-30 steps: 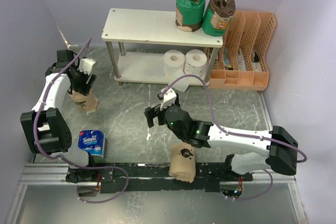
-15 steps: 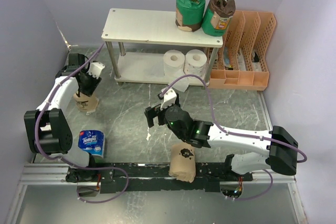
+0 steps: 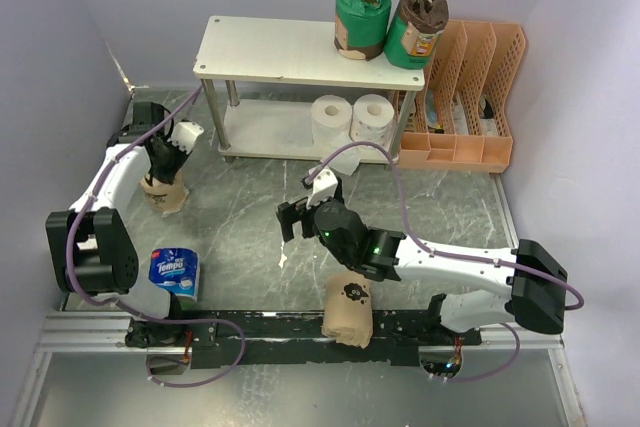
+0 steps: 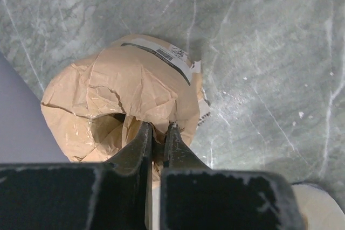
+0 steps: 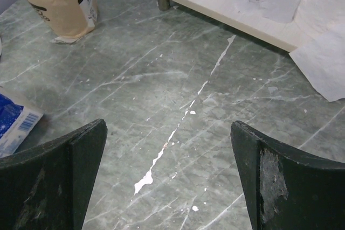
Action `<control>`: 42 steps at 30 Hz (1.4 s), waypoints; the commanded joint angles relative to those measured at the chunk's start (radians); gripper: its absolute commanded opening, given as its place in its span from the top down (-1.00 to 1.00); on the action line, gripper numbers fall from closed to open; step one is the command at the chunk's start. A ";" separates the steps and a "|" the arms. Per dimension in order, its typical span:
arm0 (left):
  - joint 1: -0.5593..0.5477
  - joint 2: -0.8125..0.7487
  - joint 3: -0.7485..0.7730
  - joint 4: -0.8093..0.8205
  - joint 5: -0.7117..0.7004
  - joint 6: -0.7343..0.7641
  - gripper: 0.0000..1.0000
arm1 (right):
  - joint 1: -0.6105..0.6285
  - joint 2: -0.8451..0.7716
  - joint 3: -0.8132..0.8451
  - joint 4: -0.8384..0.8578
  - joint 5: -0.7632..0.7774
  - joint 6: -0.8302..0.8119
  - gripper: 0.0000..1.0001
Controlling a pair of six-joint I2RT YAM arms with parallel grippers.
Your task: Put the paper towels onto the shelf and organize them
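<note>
Plainly, the move ahead turns on how the tan-wrapped roll (image 3: 165,192) sits to the shelf (image 3: 290,52). It stands upright on the bench (image 3: 450,212) just off the shelf's left end and a little to the near side of it, with its long axis vertical. The left tool (image 4: 158,133) is straight above it, and the wrist view shows the fingers (image 4: 141,141) drawn almost together, nipping the crumpled paper at the crown of the wrap rather than spanning the body. The left arm is far the nearer of the two. The right tool (image 5: 167,127) hangs spread wide with nothing in it, over the bench in front of the shelf's middle and well apart from this roll. From where it is held, the roll would need to rise and travel rightward and away from the arm bases to reach the bare left half of the shelf's top board. A hold on loose wrap alone may let the roll swing or slip. On the shelf, two green-wrapped rolls (image 3: 362,15) stand at the right end of the top board and two white rolls (image 3: 350,119) sit on the lower board beneath them. Well in front of the shelf, a blue Tempo roll (image 3: 176,274) and a second tan roll (image 3: 348,309) wait near the arm bases.
</note>
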State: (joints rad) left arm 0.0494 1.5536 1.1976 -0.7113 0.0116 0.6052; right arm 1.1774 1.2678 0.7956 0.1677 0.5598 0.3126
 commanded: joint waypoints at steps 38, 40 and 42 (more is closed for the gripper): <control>-0.171 0.009 0.976 -0.193 0.027 0.190 0.86 | -0.051 -0.285 -0.078 -0.040 0.204 0.026 -0.95; -0.188 -0.026 0.940 -0.092 -0.005 0.192 0.86 | -0.055 -0.286 -0.087 -0.041 0.201 0.020 -0.96; -0.196 -0.034 0.946 -0.025 -0.022 0.196 0.86 | -0.064 -0.283 -0.086 -0.055 0.201 0.023 -0.96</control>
State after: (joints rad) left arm -0.1226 1.5936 2.1426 -1.0019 0.0673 0.7895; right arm 1.1286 1.0016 0.7010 0.1341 0.7338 0.3393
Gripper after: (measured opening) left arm 0.068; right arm 0.977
